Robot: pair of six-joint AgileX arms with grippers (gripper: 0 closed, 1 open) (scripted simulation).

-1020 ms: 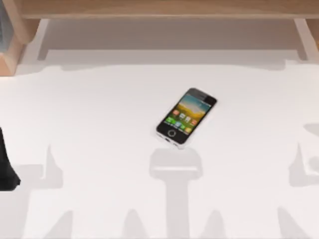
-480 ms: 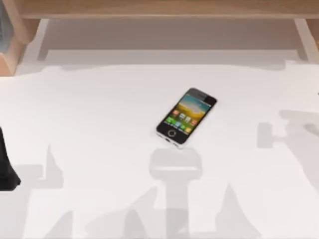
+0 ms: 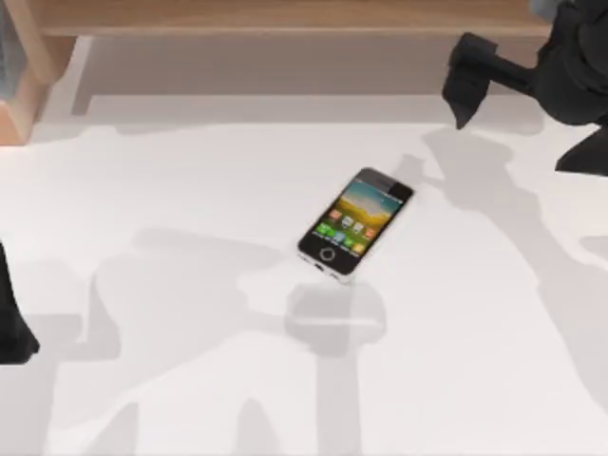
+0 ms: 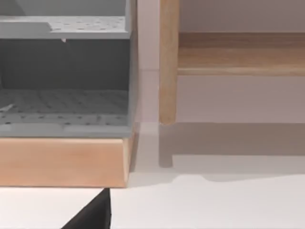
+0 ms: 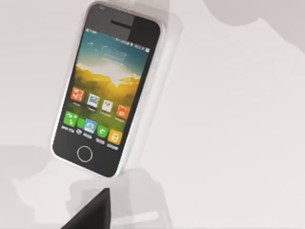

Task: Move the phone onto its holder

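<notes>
The phone (image 3: 355, 224) lies face up at the middle of the white table, screen lit, with its home button toward the front; it also appears in the right wrist view (image 5: 108, 90). A pale grey block (image 3: 334, 315), apparently the holder, sits just in front of the phone's home-button end. My right gripper (image 3: 467, 81) hangs black above the table's back right, apart from the phone. My left arm (image 3: 11, 323) stays parked at the left edge.
A wooden rail (image 3: 285, 17) runs along the back of the table. A wooden and grey rack (image 4: 64, 119) stands at the back left corner. Arm shadows fall across the white tabletop (image 3: 190, 171).
My right arm has come into view at the back right, and its shadow now falls across the table. The phone and my left arm have not moved.
</notes>
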